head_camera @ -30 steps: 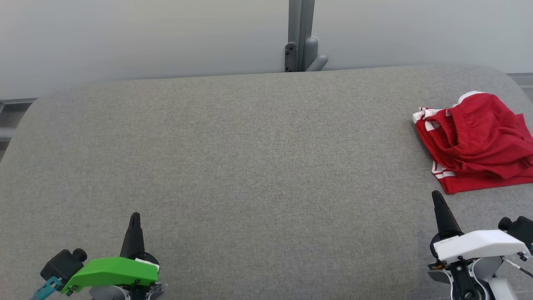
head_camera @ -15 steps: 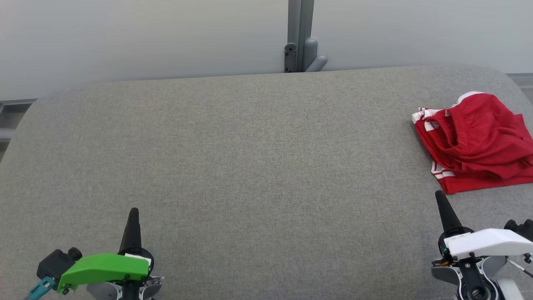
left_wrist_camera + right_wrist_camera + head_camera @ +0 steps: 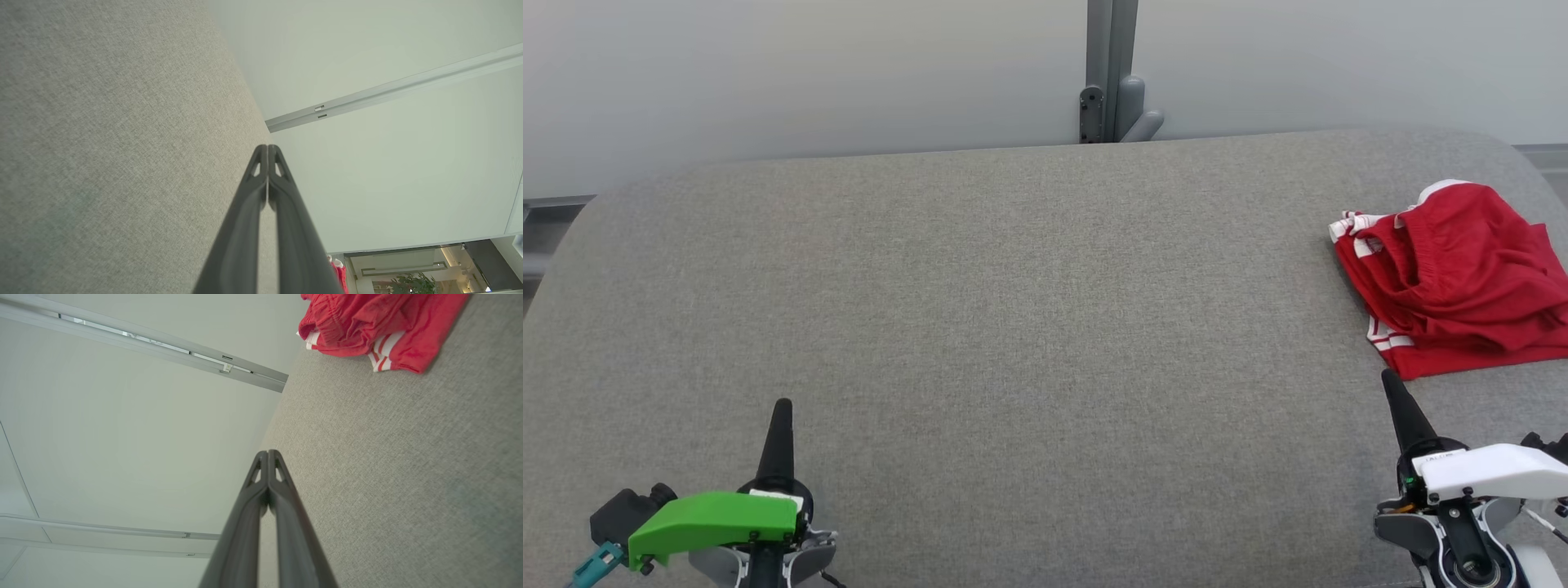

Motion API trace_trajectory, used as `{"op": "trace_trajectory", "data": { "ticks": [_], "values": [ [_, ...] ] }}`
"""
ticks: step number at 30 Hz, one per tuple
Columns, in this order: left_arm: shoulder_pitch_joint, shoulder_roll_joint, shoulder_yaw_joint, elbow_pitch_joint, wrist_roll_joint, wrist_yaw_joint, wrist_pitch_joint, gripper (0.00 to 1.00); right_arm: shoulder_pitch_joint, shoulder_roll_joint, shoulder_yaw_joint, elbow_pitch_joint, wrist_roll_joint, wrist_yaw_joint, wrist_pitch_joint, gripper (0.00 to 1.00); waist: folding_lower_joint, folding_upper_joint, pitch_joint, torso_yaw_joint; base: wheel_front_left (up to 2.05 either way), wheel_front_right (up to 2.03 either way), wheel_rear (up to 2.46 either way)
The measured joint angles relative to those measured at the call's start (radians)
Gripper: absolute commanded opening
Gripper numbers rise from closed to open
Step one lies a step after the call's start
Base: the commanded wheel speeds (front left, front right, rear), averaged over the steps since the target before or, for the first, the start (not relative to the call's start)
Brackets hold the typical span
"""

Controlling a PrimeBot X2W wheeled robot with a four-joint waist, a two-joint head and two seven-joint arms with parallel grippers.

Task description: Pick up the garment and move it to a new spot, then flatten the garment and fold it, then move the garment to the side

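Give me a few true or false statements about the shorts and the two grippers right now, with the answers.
1. The shorts lie at the right side of the table. True.
2. The right gripper holds the shorts. False: it is shut on nothing and sits apart from them, nearer the robot.
3. The left gripper is open. False: its fingers are pressed together.
4. The shorts are red with white stripes. True.
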Motion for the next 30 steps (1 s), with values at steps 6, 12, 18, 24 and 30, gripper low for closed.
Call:
{"op": "trace_trajectory", "data": {
  "ticks": [6,12,18,24,30],
  "values": [
    [-0.007,0.0,0.005,-0.002,-0.046,-0.007,0.01,0.0,-0.002,0.0,-0.008,0.003,0.053,0.0,0.014,0.0,0.0,0.0,-0.001,-0.001,0.0,0.0,0.0],
    [-0.01,0.0,0.011,-0.003,-0.094,-0.015,0.02,0.0,-0.004,-0.001,-0.017,0.005,0.104,0.0,0.029,0.0,0.0,0.0,-0.002,-0.001,0.0,0.0,0.0],
    [-0.018,0.0,0.015,-0.005,-0.144,-0.022,0.031,0.0,-0.006,-0.001,-0.025,0.007,0.15,0.0,0.043,0.0,0.0,0.0,-0.002,-0.002,0.0,0.0,0.0],
    [-0.019,0.0,0.02,-0.006,-0.186,-0.026,0.041,0.0,-0.009,-0.001,-0.033,0.008,0.196,0.0,0.053,0.0,0.0,0.0,-0.003,-0.002,0.0,0.0,0.0],
    [-0.024,0.0,0.025,-0.007,-0.223,-0.034,0.051,0.0,-0.012,-0.001,-0.041,0.011,0.24,0.0,0.066,0.0,0.0,0.0,-0.004,-0.003,0.0,0.0,0.0]
  ]
}}
